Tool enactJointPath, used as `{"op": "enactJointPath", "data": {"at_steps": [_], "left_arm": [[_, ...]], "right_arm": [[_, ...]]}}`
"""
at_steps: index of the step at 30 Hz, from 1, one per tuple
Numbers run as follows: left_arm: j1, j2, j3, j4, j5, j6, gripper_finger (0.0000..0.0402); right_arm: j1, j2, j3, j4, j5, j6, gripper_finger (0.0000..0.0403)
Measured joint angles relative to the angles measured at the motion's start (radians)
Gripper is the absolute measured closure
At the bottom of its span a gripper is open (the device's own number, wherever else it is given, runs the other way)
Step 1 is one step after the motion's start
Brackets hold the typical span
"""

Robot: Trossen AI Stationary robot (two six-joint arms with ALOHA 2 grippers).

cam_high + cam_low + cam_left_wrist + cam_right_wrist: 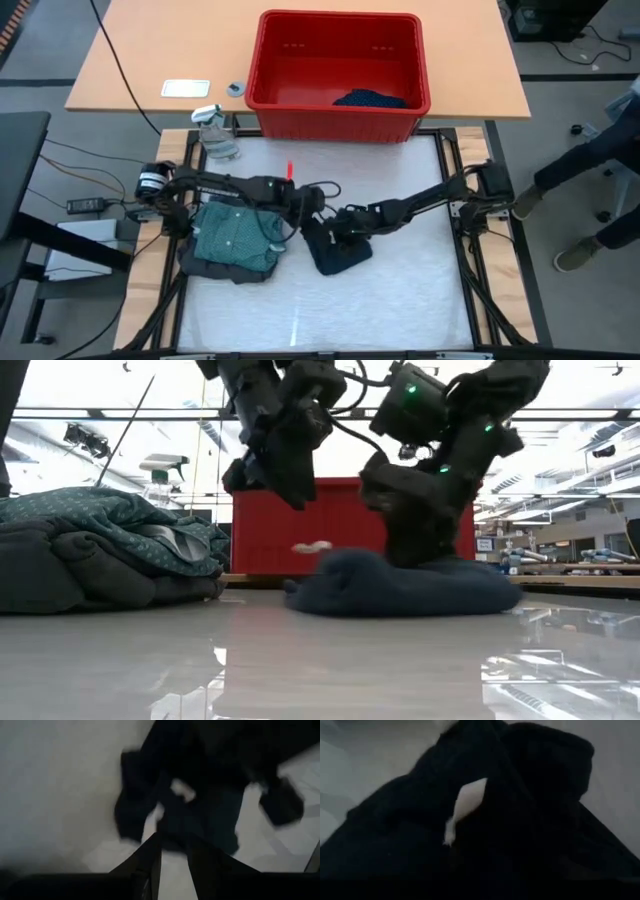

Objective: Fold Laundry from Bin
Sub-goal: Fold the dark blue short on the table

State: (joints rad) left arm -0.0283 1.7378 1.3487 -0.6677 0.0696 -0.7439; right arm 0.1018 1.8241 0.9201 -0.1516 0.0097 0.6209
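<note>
Looking at the dark navy garment (336, 248) bunched mid-table, well in front of the red bin (338, 72), we saw the left gripper (312, 205) raised above its far-left edge with fingers (150, 857) slightly parted and empty, seemingly freed to regrasp. The right gripper (350, 228) pressed down on the garment, probably pinning it, though we could not tell its fingers' state. Left of the garment lay a folded stack topped by the teal dotted shirt (236, 236); another dark piece (370, 99) remained in the bin.
</note>
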Motion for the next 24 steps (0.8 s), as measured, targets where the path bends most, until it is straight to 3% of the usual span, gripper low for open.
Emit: {"op": "enactJointPath", "data": {"at_steps": [7,10,13,20,24], "left_arm": [[-0.088,0.0,0.0,0.036,-0.072,-0.089,0.0306],[-0.112,0.0,0.0,0.09,-0.124,-0.118,0.0306],[-0.124,0.002,0.0,0.163,-0.148,-0.138,0.0306],[-0.15,0.003,0.0,0.305,-0.195,-0.162,0.0306],[-0.151,0.003,0.0,0.328,-0.197,-0.139,0.0306]], "right_arm": [[0.12,-0.179,-0.013,-0.48,-0.1,0.089,0.0259],[0.213,-0.261,-0.039,-0.6,-0.102,0.178,0.0259],[0.338,-0.327,-0.107,-0.621,-0.099,0.362,0.0259],[0.714,-0.402,-0.203,-0.535,-0.045,0.977,0.0259],[0.865,-0.401,-0.183,-0.505,-0.009,1.146,0.0259]]}}
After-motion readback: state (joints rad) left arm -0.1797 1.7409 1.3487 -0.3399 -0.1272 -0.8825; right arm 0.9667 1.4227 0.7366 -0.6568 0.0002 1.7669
